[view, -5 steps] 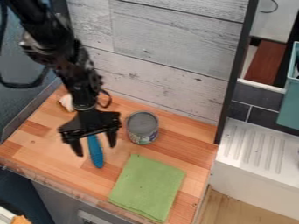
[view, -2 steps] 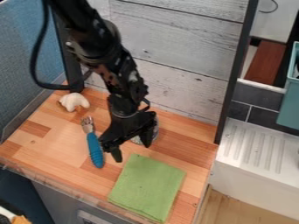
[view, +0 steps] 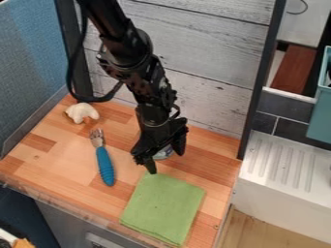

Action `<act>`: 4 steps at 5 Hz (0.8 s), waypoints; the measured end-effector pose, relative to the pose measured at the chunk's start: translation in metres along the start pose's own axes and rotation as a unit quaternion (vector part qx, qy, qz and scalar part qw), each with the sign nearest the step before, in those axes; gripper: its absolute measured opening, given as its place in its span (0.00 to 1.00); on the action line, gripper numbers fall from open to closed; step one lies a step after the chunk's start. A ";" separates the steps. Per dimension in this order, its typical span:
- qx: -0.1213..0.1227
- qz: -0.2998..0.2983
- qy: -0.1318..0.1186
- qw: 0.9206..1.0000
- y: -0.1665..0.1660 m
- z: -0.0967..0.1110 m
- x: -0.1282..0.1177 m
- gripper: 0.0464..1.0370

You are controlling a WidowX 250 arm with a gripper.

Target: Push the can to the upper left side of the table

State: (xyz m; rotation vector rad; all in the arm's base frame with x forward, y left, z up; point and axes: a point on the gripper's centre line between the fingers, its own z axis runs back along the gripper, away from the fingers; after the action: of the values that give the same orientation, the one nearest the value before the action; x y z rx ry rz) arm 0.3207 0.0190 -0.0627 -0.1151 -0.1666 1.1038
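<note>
The gripper (view: 165, 160) hangs over the table (view: 52, 155) at two o'clock, its fingers spread apart — the can (view: 164, 152) shows between them, mostly hidden; whether they touch it, I cannot tell. From the can, the green cloth (view: 163, 208) lies at six o'clock, the blue-handled fork (view: 105, 167) at nine — and a white object (view: 82, 112) at ten.

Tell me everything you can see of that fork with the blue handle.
The fork has a silvery, metal-looking head and a thick blue handle, ridged toward its end, perhaps rubber or plastic. It lies on the wooden table, tines toward the plank wall, left of the green cloth in the picture. Only the table touches it.
</note>
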 end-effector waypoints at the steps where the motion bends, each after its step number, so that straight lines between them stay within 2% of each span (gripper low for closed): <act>1: -0.010 0.006 0.011 1.000 -0.013 -0.012 0.001 0.96; 3: -0.005 -0.005 0.017 1.000 -0.032 -0.028 0.002 0.96; 4: -0.006 0.004 0.017 1.000 -0.037 -0.024 0.015 0.96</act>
State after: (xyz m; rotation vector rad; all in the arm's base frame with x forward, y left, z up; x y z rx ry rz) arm 0.3645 0.0155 -0.0786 -0.1447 -0.1430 1.1074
